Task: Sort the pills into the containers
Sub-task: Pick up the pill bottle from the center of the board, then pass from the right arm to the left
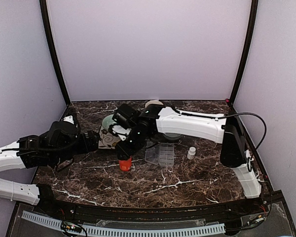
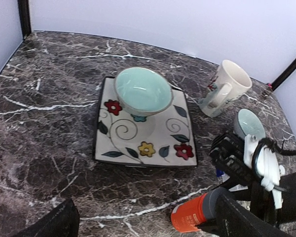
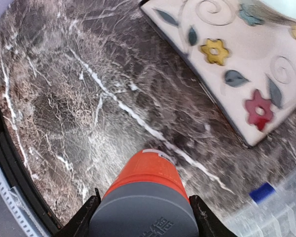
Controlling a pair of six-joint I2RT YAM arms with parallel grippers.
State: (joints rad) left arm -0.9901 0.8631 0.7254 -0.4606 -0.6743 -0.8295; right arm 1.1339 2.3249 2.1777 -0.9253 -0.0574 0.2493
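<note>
An orange bottle (image 3: 147,174) with a grey cap (image 3: 144,213) stands on the dark marble table, and my right gripper (image 3: 144,215) is shut on the cap from above, one finger pressed to each side. From overhead the orange bottle (image 1: 124,164) is just left of the clear pill box (image 1: 160,154), whose compartments are the containers. A corner of the pill box (image 3: 281,210) shows at the lower right of the right wrist view. No pills can be made out. My left gripper (image 1: 94,142) hangs open and empty to the left of the bottle (image 2: 191,218).
A square flowered plate (image 2: 138,140) carries a pale green bowl (image 2: 143,91). Behind it stand a white mug (image 2: 228,88) and a second green bowl (image 2: 250,123). A small white bottle (image 1: 191,153) stands right of the pill box.
</note>
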